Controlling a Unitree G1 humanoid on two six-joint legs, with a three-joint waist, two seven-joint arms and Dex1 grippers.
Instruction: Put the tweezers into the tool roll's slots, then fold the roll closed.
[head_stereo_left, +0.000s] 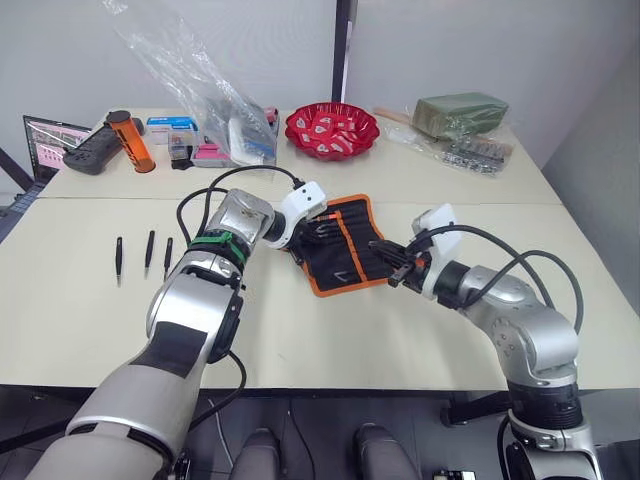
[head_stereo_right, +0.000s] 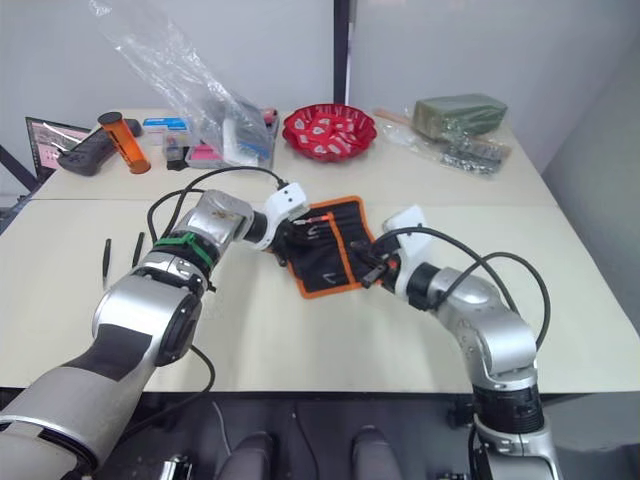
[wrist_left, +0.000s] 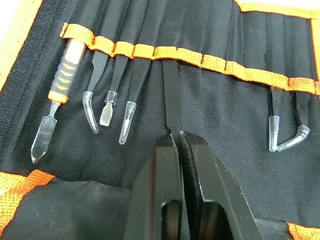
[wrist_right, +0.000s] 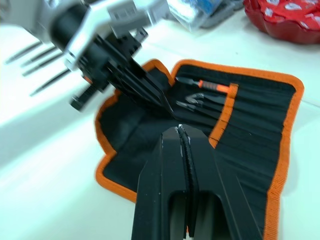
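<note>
The tool roll (head_stereo_left: 350, 222) lies open at mid-table, black with orange binding. My left gripper (wrist_left: 178, 134) is shut on one black tweezers (wrist_left: 171, 100), whose shaft runs under the orange band of the slots (wrist_left: 215, 63). Other slots hold an orange-handled tool (wrist_left: 67, 70) and several capped tweezers (wrist_left: 127, 107). Four loose tweezers (head_stereo_left: 149, 250) lie side by side on the table to the left. My right gripper (wrist_right: 178, 130) is shut, its tips over the roll's near right part (wrist_right: 250, 125); I cannot tell whether it touches the fabric.
At the back stand a red bowl (head_stereo_left: 332, 130), a clear plastic bag (head_stereo_left: 200, 90), an orange cylinder (head_stereo_left: 130, 140), a black game controller (head_stereo_left: 92, 152) and a green packet (head_stereo_left: 460, 112). Bare table (head_stereo_left: 330, 340) lies in front of the roll.
</note>
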